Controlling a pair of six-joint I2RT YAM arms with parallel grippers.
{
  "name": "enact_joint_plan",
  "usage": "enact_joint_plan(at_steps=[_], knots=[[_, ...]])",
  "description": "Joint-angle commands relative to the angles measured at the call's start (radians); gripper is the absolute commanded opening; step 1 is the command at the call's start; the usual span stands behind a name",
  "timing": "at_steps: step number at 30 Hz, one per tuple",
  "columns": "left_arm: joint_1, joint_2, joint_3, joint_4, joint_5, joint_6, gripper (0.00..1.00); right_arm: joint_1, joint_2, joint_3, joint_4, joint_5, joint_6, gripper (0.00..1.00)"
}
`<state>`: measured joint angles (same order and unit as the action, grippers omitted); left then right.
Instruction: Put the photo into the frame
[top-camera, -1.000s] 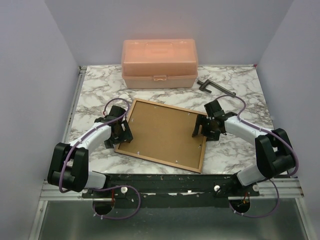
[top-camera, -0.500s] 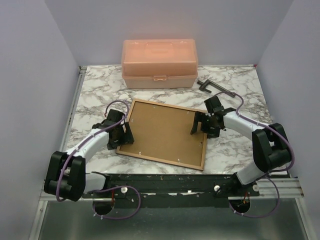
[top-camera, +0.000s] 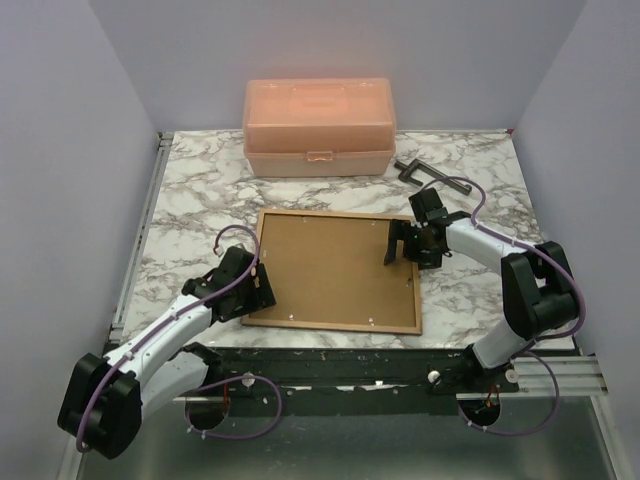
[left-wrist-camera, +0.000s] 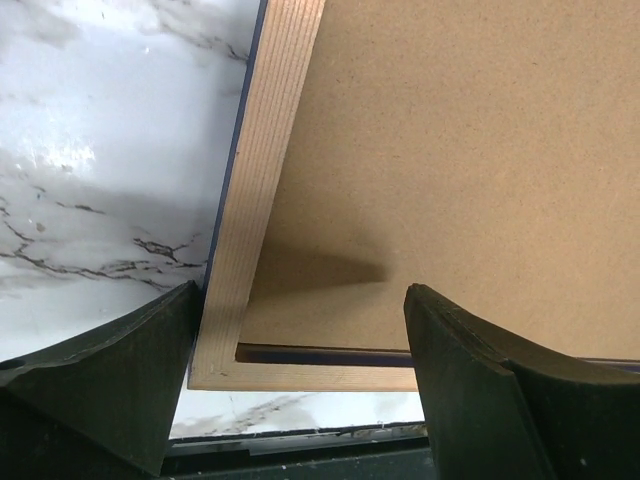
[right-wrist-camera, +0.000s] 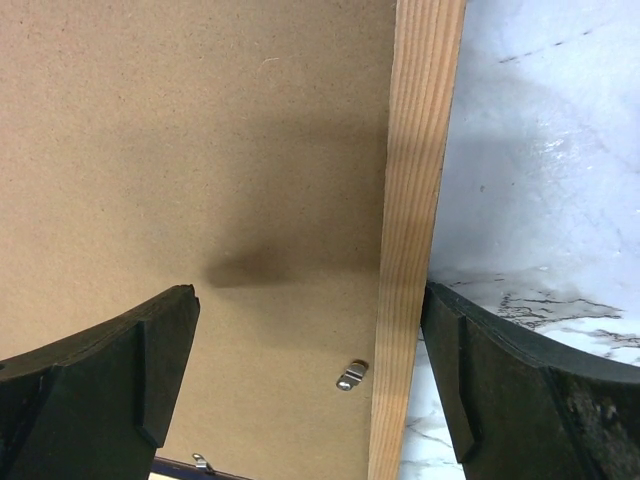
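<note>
Tan-backed frame (left-wrist-camera: 265, 180) corner and brown backing board (left-wrist-camera: 450, 150) are seen on marble table (left-wrist-camera: 110, 150), between spread left gripper (left-wrist-camera: 300, 312) fingers.

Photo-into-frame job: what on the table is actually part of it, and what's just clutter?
In play:
- frame, tan back up
- backing board lying in it
- photo: not visible

Lying about:
- peach box
- black tool, back right

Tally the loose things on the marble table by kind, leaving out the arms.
Picture frame, tan back up: 1
Brown backing board set in it: 1
Peach plastic box: 1
Dark tool by the far right corner: 1
Total: 4
</note>
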<state>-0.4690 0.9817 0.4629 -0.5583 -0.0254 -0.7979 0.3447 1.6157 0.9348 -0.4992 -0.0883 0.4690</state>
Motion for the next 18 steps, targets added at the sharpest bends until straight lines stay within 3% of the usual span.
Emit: enact_joint_plan(at_steps=[1,18], knots=[[-0.054,-0.058,-0.049,0.044,0.185,-0.16,0.82,0.025,0.014,-0.002,-0.003,-0.113,0.02,1.0],[-0.083,-0.138,-0.038,-0.061,0.071,-0.183,0.83,0.025,-0.091,-0.07,-0.141,0.028,0.04,0.97]])
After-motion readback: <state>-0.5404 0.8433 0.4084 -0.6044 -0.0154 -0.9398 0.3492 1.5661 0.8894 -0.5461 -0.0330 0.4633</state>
